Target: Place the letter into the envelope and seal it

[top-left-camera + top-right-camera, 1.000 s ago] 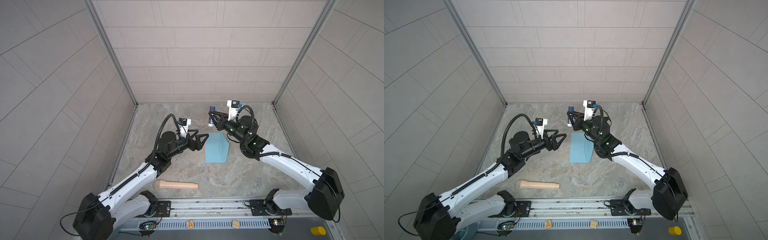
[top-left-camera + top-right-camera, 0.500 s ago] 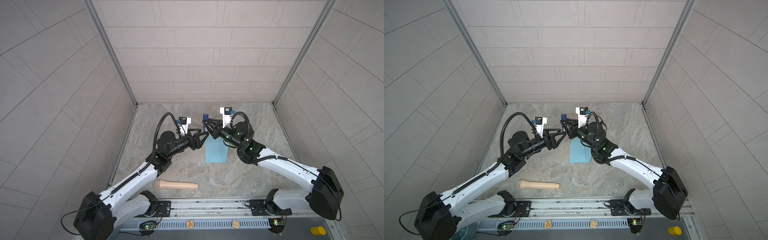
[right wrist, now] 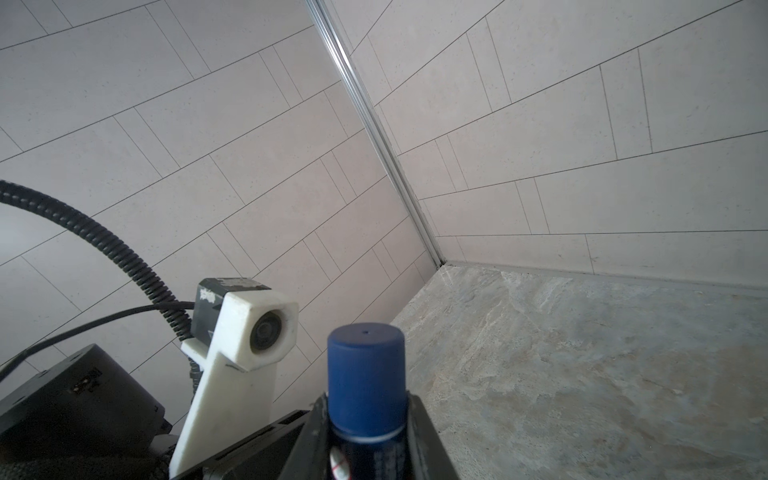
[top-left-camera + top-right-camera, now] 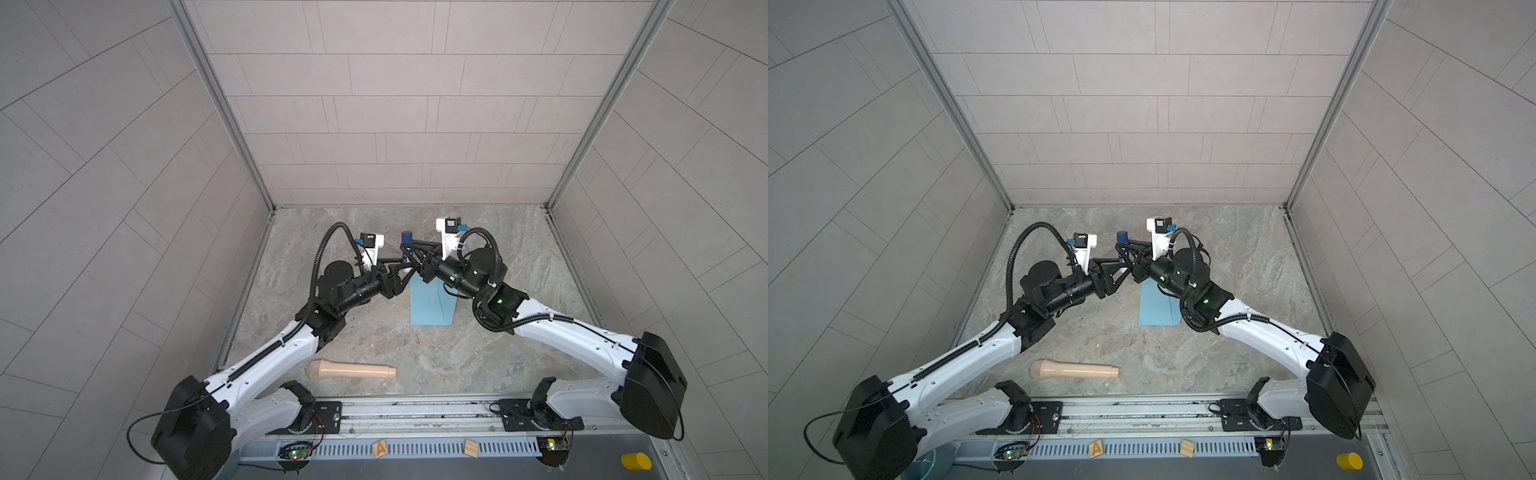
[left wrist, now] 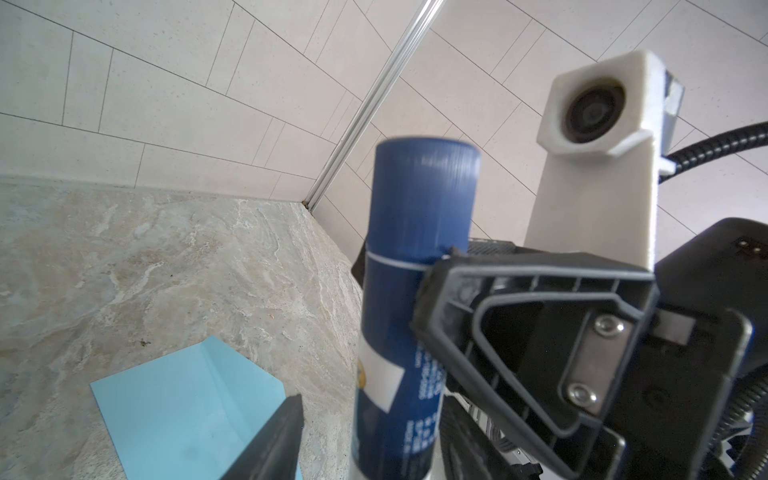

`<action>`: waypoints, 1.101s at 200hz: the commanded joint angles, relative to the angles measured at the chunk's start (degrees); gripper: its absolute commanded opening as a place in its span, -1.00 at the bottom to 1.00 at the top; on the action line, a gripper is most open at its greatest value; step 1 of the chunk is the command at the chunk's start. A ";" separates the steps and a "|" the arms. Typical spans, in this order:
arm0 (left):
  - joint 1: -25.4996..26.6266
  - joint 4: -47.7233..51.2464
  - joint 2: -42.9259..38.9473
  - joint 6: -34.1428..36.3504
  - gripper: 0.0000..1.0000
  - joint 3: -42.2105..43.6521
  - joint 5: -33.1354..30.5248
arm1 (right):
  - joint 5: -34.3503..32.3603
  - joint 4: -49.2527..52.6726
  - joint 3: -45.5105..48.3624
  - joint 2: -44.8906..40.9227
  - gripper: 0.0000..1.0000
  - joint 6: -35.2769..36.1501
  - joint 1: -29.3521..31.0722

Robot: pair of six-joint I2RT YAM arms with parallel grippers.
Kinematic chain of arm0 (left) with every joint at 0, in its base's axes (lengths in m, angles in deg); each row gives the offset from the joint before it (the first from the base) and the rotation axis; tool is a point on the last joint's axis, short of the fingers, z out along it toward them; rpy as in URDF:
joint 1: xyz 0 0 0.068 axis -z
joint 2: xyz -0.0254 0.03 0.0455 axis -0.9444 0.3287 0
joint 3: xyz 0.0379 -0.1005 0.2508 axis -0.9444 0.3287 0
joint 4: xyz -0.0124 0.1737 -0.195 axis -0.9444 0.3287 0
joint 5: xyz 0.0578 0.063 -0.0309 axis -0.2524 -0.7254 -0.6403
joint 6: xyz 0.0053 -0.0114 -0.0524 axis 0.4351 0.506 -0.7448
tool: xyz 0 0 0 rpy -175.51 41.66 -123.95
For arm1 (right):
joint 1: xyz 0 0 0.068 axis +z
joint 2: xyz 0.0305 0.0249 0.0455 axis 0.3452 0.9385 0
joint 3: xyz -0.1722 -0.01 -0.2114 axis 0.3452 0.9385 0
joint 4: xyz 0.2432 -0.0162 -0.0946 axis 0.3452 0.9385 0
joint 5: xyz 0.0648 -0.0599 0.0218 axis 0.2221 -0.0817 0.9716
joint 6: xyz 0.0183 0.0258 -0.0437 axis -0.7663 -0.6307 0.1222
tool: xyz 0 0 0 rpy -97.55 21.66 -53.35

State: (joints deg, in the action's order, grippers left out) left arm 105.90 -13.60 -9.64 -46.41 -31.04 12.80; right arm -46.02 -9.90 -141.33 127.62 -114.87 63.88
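Upright dark blue cylindrical glue stick (image 3: 365, 374) clamped in right gripper (image 4: 411, 254); left gripper (image 4: 406, 267) jaws half apart astride it just below, visible finger (image 5: 274, 436) not touching.

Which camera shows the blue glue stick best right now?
Left wrist: the glue stick stands near the middle, cap, seam and label visible. Right wrist shows only its cap end; both top views show a tiny blue cap.

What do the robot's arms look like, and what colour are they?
The left arm and right arm are white with black joints and chunky black shoulders. A ribbed black cable loops by each wrist, next to a small white camera box. The jaws are black, shaped like hollow triangles. A tiny green light glows on the right arm.
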 commanded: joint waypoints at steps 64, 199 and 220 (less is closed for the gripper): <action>-0.64 -2.59 0.15 -0.07 -0.43 -0.60 0.55 | 0.17 -2.12 1.19 -0.86 -1.00 1.40 1.54; -0.54 23.48 -7.45 30.41 -1.00 -4.35 -2.29 | 6.01 48.50 -18.17 -8.43 0.60 16.75 -3.83; -0.53 26.26 -8.68 37.00 -1.00 -4.63 -1.83 | 8.27 61.17 -25.87 -5.70 0.62 19.96 -3.87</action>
State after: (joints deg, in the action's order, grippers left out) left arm 105.53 8.01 -16.22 -20.73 -33.44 10.05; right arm -42.72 31.37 -160.52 119.76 -100.11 59.97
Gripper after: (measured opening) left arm 0.265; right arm 0.804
